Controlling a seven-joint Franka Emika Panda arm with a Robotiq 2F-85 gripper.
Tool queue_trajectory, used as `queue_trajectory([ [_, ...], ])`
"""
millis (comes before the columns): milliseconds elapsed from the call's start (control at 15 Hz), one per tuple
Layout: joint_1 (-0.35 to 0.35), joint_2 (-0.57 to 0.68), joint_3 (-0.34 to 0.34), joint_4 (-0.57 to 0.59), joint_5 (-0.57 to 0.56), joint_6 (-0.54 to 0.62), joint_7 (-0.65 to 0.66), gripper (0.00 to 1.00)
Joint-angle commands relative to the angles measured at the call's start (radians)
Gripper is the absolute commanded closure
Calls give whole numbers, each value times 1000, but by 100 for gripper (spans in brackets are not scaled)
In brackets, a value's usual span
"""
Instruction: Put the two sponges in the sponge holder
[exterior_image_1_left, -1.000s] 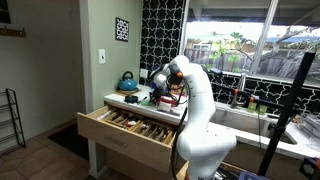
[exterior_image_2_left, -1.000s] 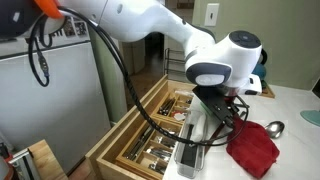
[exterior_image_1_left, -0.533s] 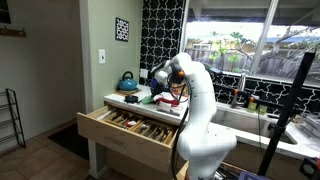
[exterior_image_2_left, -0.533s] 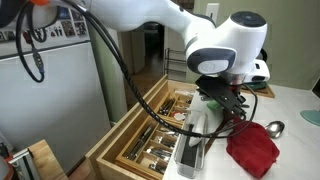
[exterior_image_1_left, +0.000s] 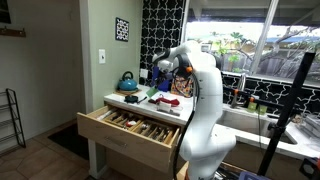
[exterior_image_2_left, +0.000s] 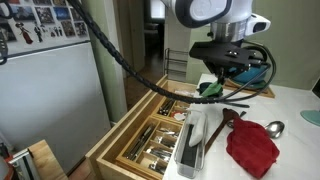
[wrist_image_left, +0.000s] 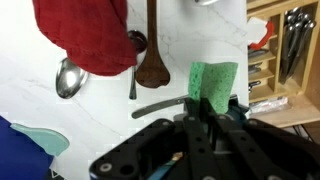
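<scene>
My gripper (wrist_image_left: 205, 108) is shut on a green sponge (wrist_image_left: 213, 82) and holds it up above the white counter. In an exterior view the gripper (exterior_image_2_left: 222, 84) hangs high over the counter edge with the green sponge (exterior_image_2_left: 209, 90) in its fingers. A narrow dark holder (exterior_image_2_left: 187, 156) with a white piece in it lies along the counter's edge below. In an exterior view the gripper (exterior_image_1_left: 163, 82) is above the counter. I cannot make out a second sponge.
A red cloth (exterior_image_2_left: 250, 148) (wrist_image_left: 85, 35), a metal spoon (exterior_image_2_left: 276, 128) (wrist_image_left: 66, 78) and a wooden spoon (wrist_image_left: 152, 58) lie on the counter. An open drawer of utensils (exterior_image_1_left: 130, 126) (exterior_image_2_left: 160, 135) sticks out below. A teal kettle (exterior_image_1_left: 127, 80) stands at the back.
The gripper has risen from low over the holder and counter to well above them, carrying the green sponge up with it.
</scene>
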Motion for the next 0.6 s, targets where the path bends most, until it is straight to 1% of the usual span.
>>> queue_trajectory([
  [0,68,-128,-59,-97,-176,-92,-25,98],
  [133,98,-171,-75,-130,-280,-126,-33,98],
  [267,123,-202,-84,-171,-372,-135,-55,98],
  [400,139,-224,-94,-223,-460,-118,-92,98],
  [533,149,-239,-104,-272,-524,-91,-110,98],
])
